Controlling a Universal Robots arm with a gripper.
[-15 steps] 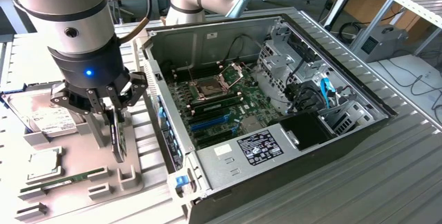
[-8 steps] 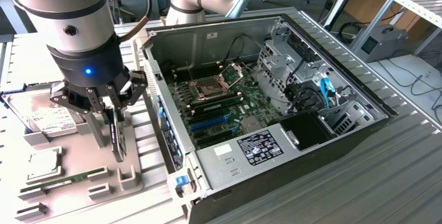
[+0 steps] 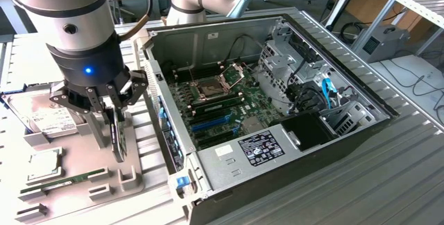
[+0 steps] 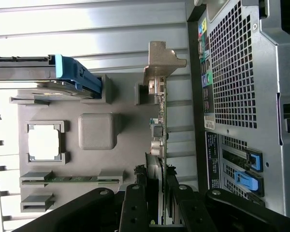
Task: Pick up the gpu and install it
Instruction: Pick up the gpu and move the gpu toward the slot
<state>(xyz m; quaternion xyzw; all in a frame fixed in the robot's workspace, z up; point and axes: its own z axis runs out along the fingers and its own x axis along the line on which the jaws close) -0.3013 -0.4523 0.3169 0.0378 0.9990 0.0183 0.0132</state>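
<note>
Ribbed metal bench (image 3: pixel 388 183) is noted under a grey moulded tray (image 3: pixel 132 181) and an opened computer case (image 3: pixel 229 183); gripper (image 3: pixel 113 126) jaws are seen half-closed, pinching the gpu (image 3: pixel 119 144) by its flat faces; the thin green card is held on edge, silver bracket (image 4: pixel 162 60) angular; possibly still seated in its tray slot.

Task object. The gpu (image 3: pixel 118 142) (image 4: pixel 161 130) is a thin, flat green circuit-board card with a black cooler face and a silver metal end bracket (image 4: pixel 162 63). It stands upright on its long edge over the grey fixture plate (image 4: pixel 130 125) on the tabletop, just beside the open black computer case (image 3: pixel 229 194), and is clamped on both faces by the hand (image 4: pixel 157 174).
</note>
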